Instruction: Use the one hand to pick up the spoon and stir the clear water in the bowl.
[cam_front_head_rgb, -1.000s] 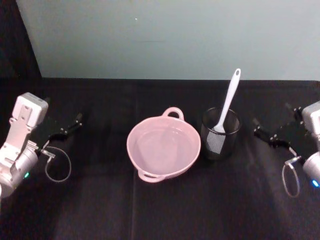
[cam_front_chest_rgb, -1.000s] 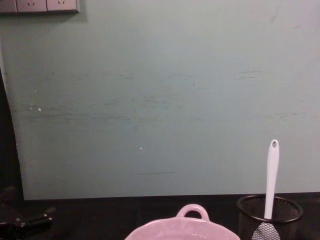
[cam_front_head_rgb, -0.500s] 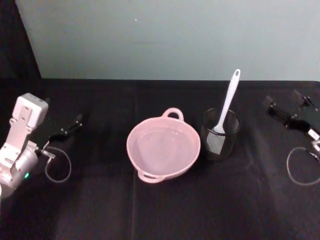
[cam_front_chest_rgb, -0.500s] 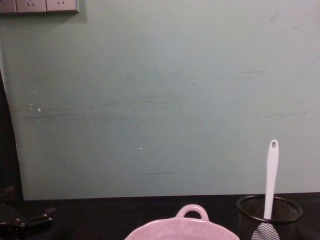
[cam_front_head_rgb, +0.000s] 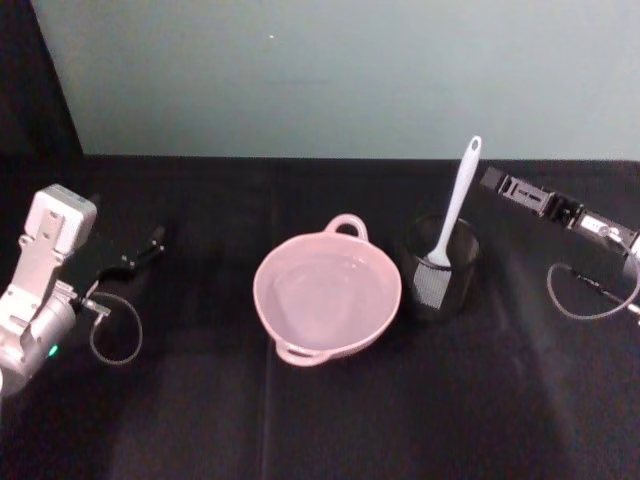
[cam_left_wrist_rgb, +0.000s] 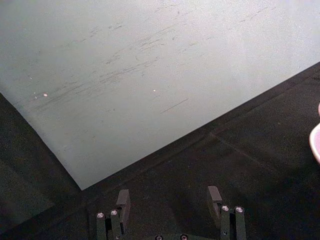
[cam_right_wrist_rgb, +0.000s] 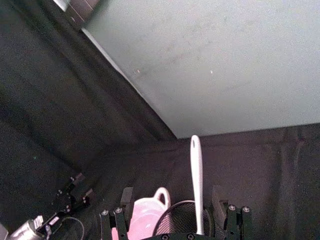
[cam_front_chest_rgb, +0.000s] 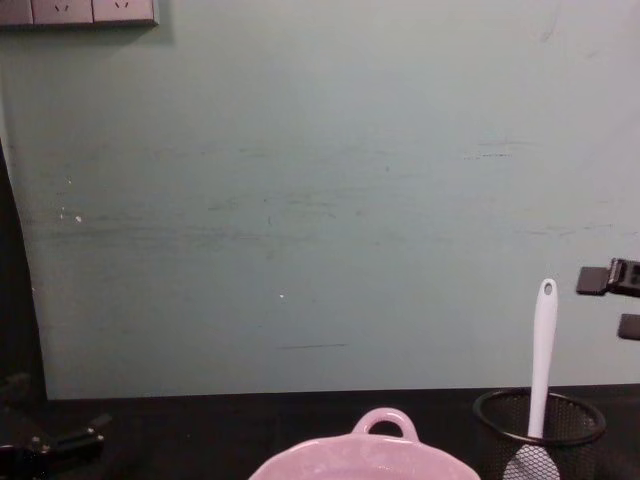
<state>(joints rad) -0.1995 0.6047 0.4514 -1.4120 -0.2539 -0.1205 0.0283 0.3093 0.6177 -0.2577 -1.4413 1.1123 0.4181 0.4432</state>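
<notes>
The white spoon (cam_front_head_rgb: 455, 205) stands upright in a black wire-mesh cup (cam_front_head_rgb: 441, 268), its handle leaning toward the wall. Left of the cup sits the pale pink bowl (cam_front_head_rgb: 327, 295) with clear water (cam_front_head_rgb: 325, 285) showing as faint glints. My right gripper (cam_front_head_rgb: 497, 182) hovers open, raised above the table just right of the spoon's handle top, not touching it. In the right wrist view the spoon (cam_right_wrist_rgb: 195, 180) rises between the open right gripper's (cam_right_wrist_rgb: 172, 196) fingers. In the chest view the right gripper (cam_front_chest_rgb: 612, 303) enters at the right edge, level with the spoon (cam_front_chest_rgb: 541, 350) handle's end. My left gripper (cam_front_head_rgb: 148, 246) rests open at the far left.
A black cloth (cam_front_head_rgb: 330, 420) covers the table, with a pale green wall (cam_front_head_rgb: 340, 70) close behind. Cable loops (cam_front_head_rgb: 590, 290) hang by the left wrist (cam_front_head_rgb: 115, 335) and the right wrist. A wall socket (cam_front_chest_rgb: 80, 10) is high on the left.
The right gripper has risen from the table's right side and swung left and back, arriving beside the spoon's handle top. The left arm, bowl and spoon have not moved.
</notes>
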